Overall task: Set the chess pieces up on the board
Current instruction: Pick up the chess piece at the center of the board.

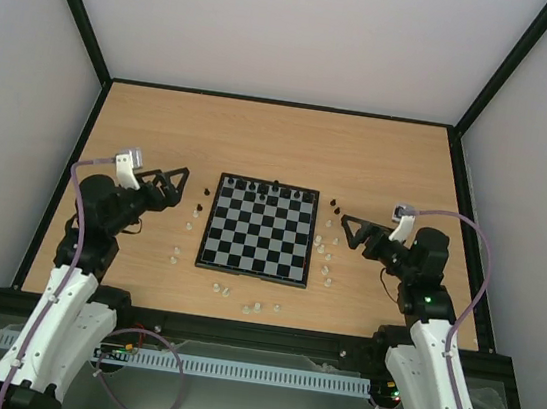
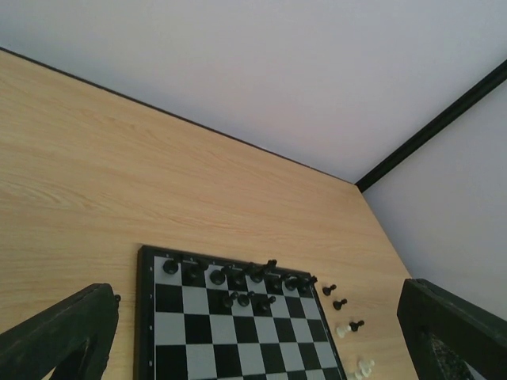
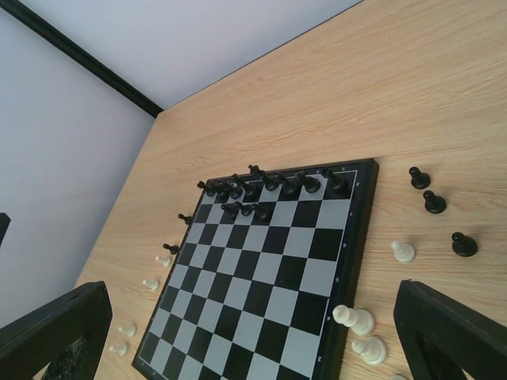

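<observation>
The board (image 1: 258, 243) lies mid-table, with black chess pieces (image 1: 265, 191) standing along its far rows. Loose whitish pieces (image 1: 190, 224) and two black ones (image 1: 205, 191) lie to its left. More lie to its right (image 1: 326, 262) and in front (image 1: 252, 308). My left gripper (image 1: 183, 186) hovers open left of the board's far corner, holding nothing. My right gripper (image 1: 347, 231) hovers open at the board's right edge, also holding nothing. In the left wrist view the board (image 2: 206, 332) lies between the fingers (image 2: 63, 332). The right wrist view shows the board (image 3: 261, 293) and white pieces (image 3: 354, 318) beside it.
Black frame posts and pale walls enclose the wooden table (image 1: 282, 140). Three black pawns (image 3: 434, 203) stand off the board's right edge, and two more (image 3: 171, 248) off its left edge. The arms' bases sit at the near table edge (image 1: 237, 326).
</observation>
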